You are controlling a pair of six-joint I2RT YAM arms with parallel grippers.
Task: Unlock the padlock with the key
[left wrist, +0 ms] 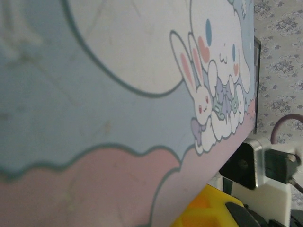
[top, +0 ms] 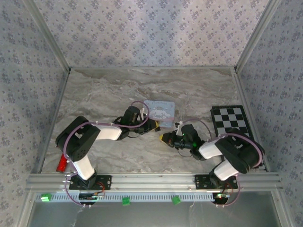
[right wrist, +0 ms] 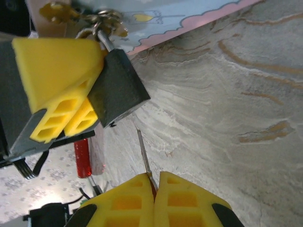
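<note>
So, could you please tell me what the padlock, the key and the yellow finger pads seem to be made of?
The padlock looks like metal: dark matte body, shiny steel-looking shackle. The key is a thin bare-metal blade with a silvery glint. The finger pads are likely soft printed plastic or rubber: matte yellow, open lattice.

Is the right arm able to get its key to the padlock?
Probably yes. The right gripper pinches the key, its tip close to the padlock held by the left gripper, with nothing between them.
</note>
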